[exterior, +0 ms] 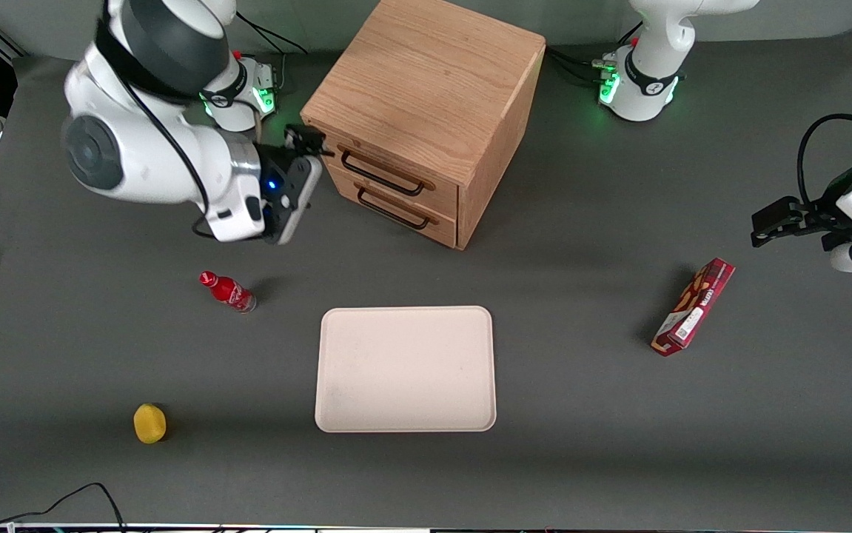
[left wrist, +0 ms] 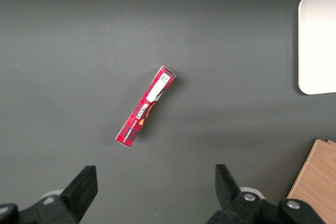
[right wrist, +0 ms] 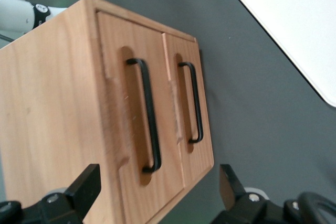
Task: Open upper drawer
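The oak cabinet (exterior: 426, 81) stands at the back of the table. Its upper drawer (exterior: 403, 172) is shut, flush with the cabinet front, with a thin black wire handle (exterior: 381, 174). The lower drawer (exterior: 405, 213) below it is also shut. My right gripper (exterior: 311, 142) is open and empty. It hovers in front of the cabinet's front, by the corner toward the working arm's end, and touches nothing. In the right wrist view the upper drawer's handle (right wrist: 148, 114) lies ahead of the gripper (right wrist: 159, 184), and the lower handle (right wrist: 194, 103) is beside it.
A beige tray (exterior: 405, 369) lies nearer the front camera than the cabinet and also shows in the right wrist view (right wrist: 294, 19). A red bottle (exterior: 227, 291) and a yellow object (exterior: 149, 423) lie toward the working arm's end. A red box (exterior: 694, 306) lies toward the parked arm's end.
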`<state>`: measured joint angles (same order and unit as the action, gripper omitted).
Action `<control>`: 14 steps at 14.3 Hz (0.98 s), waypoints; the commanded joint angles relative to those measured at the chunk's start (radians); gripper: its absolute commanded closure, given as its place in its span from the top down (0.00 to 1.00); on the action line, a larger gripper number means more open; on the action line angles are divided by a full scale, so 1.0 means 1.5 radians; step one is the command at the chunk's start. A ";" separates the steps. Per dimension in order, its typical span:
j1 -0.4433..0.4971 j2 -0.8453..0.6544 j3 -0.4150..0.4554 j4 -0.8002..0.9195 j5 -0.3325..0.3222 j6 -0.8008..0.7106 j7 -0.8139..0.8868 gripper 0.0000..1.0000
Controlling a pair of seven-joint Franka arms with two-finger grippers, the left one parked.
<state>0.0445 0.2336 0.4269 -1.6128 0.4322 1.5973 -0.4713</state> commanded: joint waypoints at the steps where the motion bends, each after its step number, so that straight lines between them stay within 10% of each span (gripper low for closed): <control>1: 0.006 -0.014 0.008 -0.056 0.018 0.053 -0.015 1.00; 14: 0.006 -0.036 0.080 -0.219 0.014 0.243 -0.003 1.00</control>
<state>0.0564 0.2182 0.5367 -1.8906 0.4324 1.9202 -0.4715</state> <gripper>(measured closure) 0.000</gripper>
